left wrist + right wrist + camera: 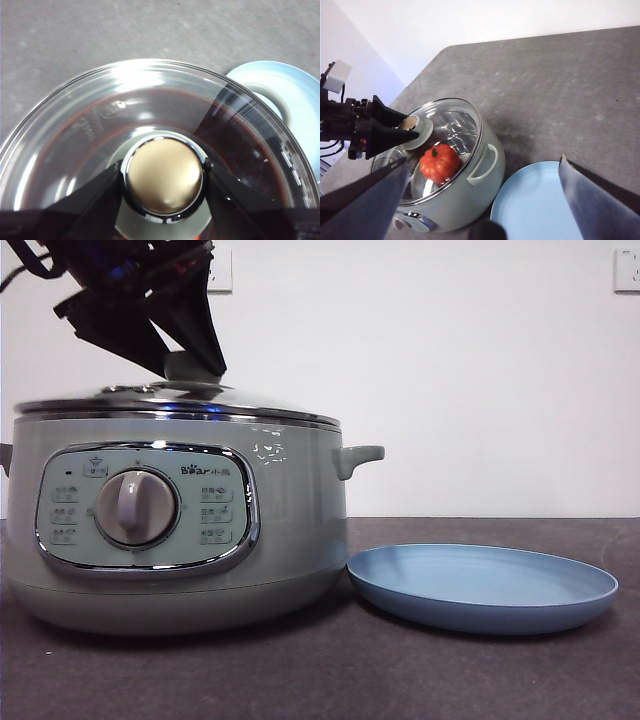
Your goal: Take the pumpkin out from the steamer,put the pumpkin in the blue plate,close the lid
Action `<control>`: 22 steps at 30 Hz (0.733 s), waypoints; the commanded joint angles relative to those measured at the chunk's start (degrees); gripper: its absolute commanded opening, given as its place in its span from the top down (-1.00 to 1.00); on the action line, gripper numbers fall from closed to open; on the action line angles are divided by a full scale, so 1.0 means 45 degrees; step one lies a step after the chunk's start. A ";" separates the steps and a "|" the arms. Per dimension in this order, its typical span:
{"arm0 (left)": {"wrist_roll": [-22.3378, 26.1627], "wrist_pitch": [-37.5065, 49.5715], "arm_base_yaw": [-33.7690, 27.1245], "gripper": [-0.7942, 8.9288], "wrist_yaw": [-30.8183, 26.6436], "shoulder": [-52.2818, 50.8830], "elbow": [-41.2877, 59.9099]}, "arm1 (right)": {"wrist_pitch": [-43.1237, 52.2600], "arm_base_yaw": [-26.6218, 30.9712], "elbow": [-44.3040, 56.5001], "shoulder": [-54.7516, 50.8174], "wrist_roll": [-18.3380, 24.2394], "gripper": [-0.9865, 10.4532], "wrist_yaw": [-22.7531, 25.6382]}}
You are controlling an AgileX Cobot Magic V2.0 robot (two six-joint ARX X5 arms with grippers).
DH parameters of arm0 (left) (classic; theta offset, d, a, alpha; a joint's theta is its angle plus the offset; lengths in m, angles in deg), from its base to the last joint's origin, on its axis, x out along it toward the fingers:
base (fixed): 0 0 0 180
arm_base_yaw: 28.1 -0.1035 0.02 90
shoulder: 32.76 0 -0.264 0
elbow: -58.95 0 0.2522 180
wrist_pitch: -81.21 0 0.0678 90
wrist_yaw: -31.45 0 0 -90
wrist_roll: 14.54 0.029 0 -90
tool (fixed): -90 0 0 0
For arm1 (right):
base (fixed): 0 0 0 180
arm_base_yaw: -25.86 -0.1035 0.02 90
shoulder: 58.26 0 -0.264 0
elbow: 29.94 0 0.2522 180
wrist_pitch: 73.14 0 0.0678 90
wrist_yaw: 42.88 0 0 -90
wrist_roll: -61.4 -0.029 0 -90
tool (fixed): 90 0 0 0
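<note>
The pumpkin (439,163) sits inside the steamer (290,530), and you can see it through the glass lid (451,126), which is on top of the pot. That lid is what stands in the way, so it has to come off before anyone can reach the pumpkin. The left hand (163,181) is right at the little knob (163,176) on the lid, with one black jaw pressed on each side of it, so it is squeezing the knob, most likely to lift the lid by it. In the front view the lid looks like it sits flat on the pot's shiny rim. The blue plate (480,585) lies on the dark bench (300,680) just beside the steamer, on the side with the small handle (358,457), so the pumpkin will not have far to go. The plate has nothing on it. The right hand (485,200) hangs high above the plate and the pot with its jaws spread wide, holding nothing, maybe waiting to grab the pumpkin.
</note>
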 commanded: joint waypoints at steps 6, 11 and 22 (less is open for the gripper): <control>0.0185 0.0340 0.0039 0.85 -0.1010 -0.1928 -0.1316 | 0.1005 -0.1277 -0.0233 0.0651 -0.0175 -0.05 0.0087; 0.0185 -0.0330 0.0039 0.85 -0.2055 -0.3322 -0.2127 | 0.1005 -0.2710 -0.0952 0.1923 -0.0044 -0.05 0.0461; 0.0452 -0.2569 0.0039 0.85 -0.4537 -0.5848 -0.3463 | 0.0971 -0.6392 -0.3959 0.6173 0.0787 -0.05 0.1423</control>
